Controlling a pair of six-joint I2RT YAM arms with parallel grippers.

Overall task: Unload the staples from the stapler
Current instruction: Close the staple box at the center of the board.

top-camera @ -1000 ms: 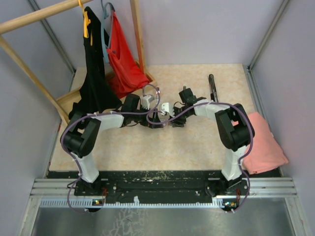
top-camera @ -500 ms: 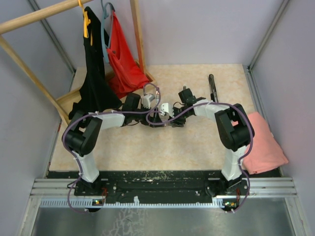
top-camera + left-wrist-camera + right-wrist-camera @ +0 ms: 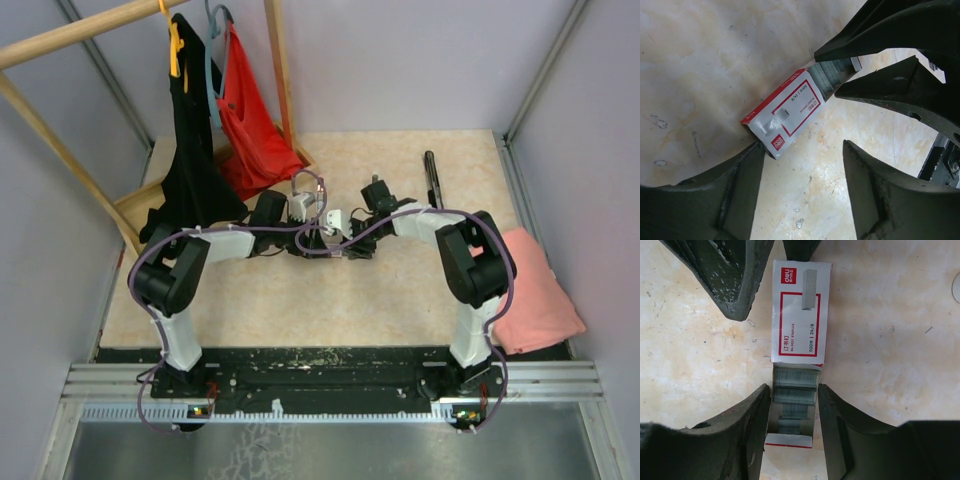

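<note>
Your right hand (image 3: 794,395) is clamped across the inner tray (image 3: 792,412) of the red-and-white box (image 3: 801,325). Staples (image 3: 794,377) are packed in rows between its fingers, and the tray is drawn partly out of the sleeve. Facing it from the sleeve's far end, your left hand (image 3: 802,145) stands open, one finger at the box's corner and the other clear. The stapler (image 3: 432,178) is in neither hand. It lies on the desk (image 3: 400,290) beyond your right hand and off to its outer side, well apart, its long axis running away from the arm bases. The right arm is nearer, and reaching the stapler likely means letting go of the tray first.
</note>
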